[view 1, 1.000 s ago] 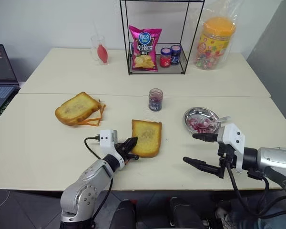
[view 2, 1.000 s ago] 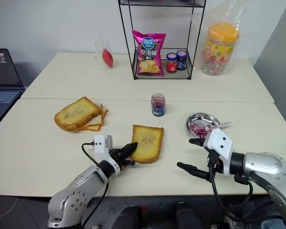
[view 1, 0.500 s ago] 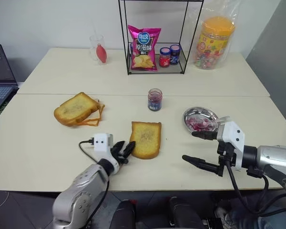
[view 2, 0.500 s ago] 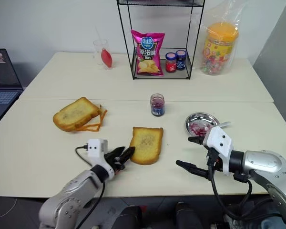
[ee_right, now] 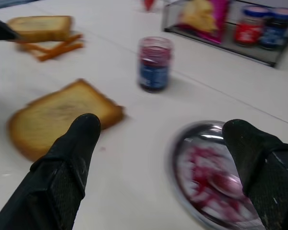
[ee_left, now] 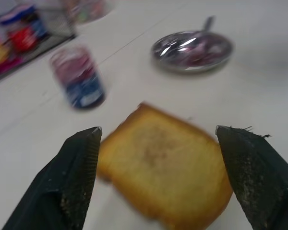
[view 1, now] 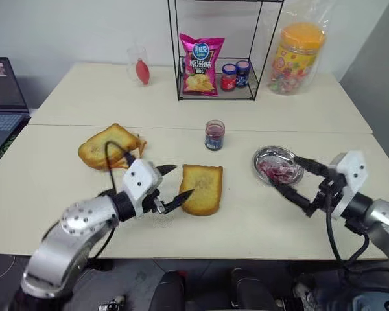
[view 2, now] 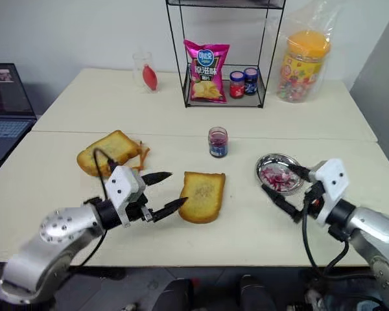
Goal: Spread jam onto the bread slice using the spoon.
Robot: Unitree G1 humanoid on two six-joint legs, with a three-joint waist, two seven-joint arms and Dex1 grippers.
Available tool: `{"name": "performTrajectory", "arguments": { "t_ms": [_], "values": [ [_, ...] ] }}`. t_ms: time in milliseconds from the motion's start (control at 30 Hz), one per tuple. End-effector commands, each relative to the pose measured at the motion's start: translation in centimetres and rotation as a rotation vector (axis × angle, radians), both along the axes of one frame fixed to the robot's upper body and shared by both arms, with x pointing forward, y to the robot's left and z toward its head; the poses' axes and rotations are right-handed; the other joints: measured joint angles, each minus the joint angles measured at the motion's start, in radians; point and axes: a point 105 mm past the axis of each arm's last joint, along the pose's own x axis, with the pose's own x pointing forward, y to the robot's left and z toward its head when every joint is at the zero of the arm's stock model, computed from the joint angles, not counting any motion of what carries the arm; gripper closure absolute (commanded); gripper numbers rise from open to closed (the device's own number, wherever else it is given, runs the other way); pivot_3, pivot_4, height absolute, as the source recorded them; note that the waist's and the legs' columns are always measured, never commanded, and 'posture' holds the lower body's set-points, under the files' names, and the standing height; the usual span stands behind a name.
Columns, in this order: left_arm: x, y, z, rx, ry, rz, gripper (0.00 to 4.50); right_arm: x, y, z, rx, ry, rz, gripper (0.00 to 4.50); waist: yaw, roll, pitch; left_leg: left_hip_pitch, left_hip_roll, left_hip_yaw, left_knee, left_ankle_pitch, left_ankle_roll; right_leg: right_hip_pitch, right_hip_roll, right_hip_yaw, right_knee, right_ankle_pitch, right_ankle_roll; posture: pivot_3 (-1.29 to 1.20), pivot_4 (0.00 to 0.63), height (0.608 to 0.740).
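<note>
Left gripper (view 1: 179,181) is seen released: its two black fingers are spread wide and nothing is held between them. It is raised over the table (view 1: 65,194), beside the bread slice (view 1: 201,188), with the fingertips aimed at the slice's near-left edge. It is not touching the crust. In the left wrist view the slice is framed between the two fingers.

Right gripper (view 1: 286,173) is likewise released, jaws at full spread, empty. It is held above the round metal dish (view 1: 262,155), one finger reaching over the dish's right part, the other just in front of the near rim.

Bread slice: one slice laid flat near the front middle of the table, face plain golden-brown, crust darker.

Jam (view 1: 272,170): red-purple blobs are noted inside the dish. A small clear jar (view 1: 214,135) with dark contents stands upright behind the slice, apart from it.

Spoon (ee_left: 209,23): it is lying in the dish, its thin handle reaching out past the rim. It is untouched by either gripper.

A stack of toast (view 1: 107,146) is placed to the left, well apart from the single slice. At the back, a wire rack (view 1: 175,65) is set with a pink chip bag (view 1: 201,65), a blue-lidded red jar and another blue-lidded jar. A yellow-lidded candy tub (view 1: 292,57) is at its right, and a laptop (view 1: 0,97) at the far left.
</note>
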Motion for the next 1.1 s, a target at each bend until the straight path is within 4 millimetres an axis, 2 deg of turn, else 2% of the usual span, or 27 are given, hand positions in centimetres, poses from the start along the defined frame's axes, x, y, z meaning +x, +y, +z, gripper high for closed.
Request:
{"name": "performTrajectory", "arguments": {
  "t_ms": [33,200,300,367,500,700,1100],
  "values": [
    [-0.5,-1.6,1.3,0.034,0.001,-0.177,0.08,1.3,-3.2,0.7,0.076,-0.059,-0.206,0.0,-0.007,0.0,0.0,0.0,0.0,0.0,0.0,0.0,0.0,0.0,0.0,0.0,0.0,0.0,0.0,0.0,0.15,0.74],
    [-1.1,-3.2,1.8,0.051,0.005,-0.279,0.08,2.5,-5.2,-0.2,0.306,-0.012,-0.327,0.0,-0.016,0.0,0.0,0.0,0.002,0.001,-0.004,0.0,0.0,-0.005,0.003,0.001,0.005,0.001,0.003,0.0,0.15,0.74],
    [-1.8,-4.7,1.5,0.076,0.02,-0.357,0.08,4.4,-6.5,-2.0,0.501,0.047,-0.42,0.0,-0.015,0.001,0.0,-0.001,0.004,-0.001,-0.004,0.0,0.0,-0.007,0.005,0.0,0.007,0.001,0.002,0.0,0.15,0.74],
    [-1.5,-5.0,1.5,0.084,0.031,-0.362,0.08,5.7,-7.3,-3.5,0.571,0.096,-0.469,0.0,-0.016,0.001,0.0,0.0,0.003,-0.001,-0.004,0.0,0.0,-0.007,0.005,0.001,0.008,0.001,0.002,0.0,0.15,0.74],
    [-1.1,-5.1,1.5,0.102,0.017,-0.357,0.08,6.8,-8.1,-4.3,0.613,0.114,-0.511,0.0,-0.021,0.002,0.001,0.0,0.003,0.0,-0.004,0.0,0.001,-0.007,0.005,0.002,0.008,0.002,0.003,0.0,0.15,0.74],
    [-0.9,-5.4,1.3,0.112,0.009,-0.353,0.08,8.3,-7.8,-5.6,0.729,0.178,-0.487,0.0,-0.026,0.003,0.001,-0.001,0.003,0.0,-0.004,0.0,0.001,-0.007,0.005,0.002,0.008,0.002,0.003,0.0,0.15,0.74],
    [-0.7,-5.4,1.3,0.11,0.008,-0.336,0.08,10.4,-5.5,-5.2,0.859,0.228,-0.368,0.0,-0.028,0.003,0.001,0.0,0.003,0.0,-0.004,0.0,0.001,-0.007,0.005,0.002,0.009,0.002,0.003,0.0,0.15,0.74]
  ]
}}
